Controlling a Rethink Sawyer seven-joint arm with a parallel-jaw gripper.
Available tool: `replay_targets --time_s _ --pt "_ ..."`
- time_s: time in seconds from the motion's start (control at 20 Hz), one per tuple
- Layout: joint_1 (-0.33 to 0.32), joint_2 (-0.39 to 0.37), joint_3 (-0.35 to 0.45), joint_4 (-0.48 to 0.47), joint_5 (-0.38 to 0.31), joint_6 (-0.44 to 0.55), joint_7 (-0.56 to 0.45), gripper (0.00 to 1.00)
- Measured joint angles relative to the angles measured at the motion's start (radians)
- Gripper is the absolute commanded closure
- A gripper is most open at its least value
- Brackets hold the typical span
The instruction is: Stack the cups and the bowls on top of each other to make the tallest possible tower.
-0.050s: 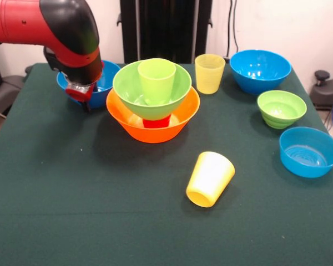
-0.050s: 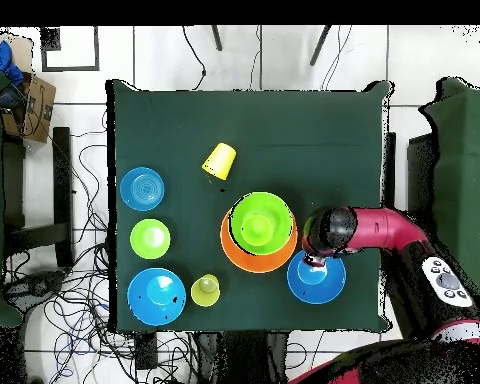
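The tower stands mid-table: an orange bowl holds an upturned red cup, which carries a large lime green bowl with a lime green cup upright inside. My gripper hangs over the rim of a medium blue bowl just beside the tower. The gripper is open and points down at a slant. A bright yellow cup lies on its side. A paler yellow cup stands upright.
A second medium blue bowl, a small green bowl and a small shallow blue bowl sit in a row along one side of the green table.
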Motion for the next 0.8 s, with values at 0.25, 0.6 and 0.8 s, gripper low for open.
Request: replay_targets --time_s 0.25,0.6,0.8 --pt "0.006 -0.012 -0.004 0.000 0.026 0.000 0.000 0.00" --pt "0.042 -0.039 -0.032 -0.011 0.032 0.006 0.000 0.00" --pt "0.049 -0.047 -0.038 -0.011 0.037 0.006 0.000 0.00"
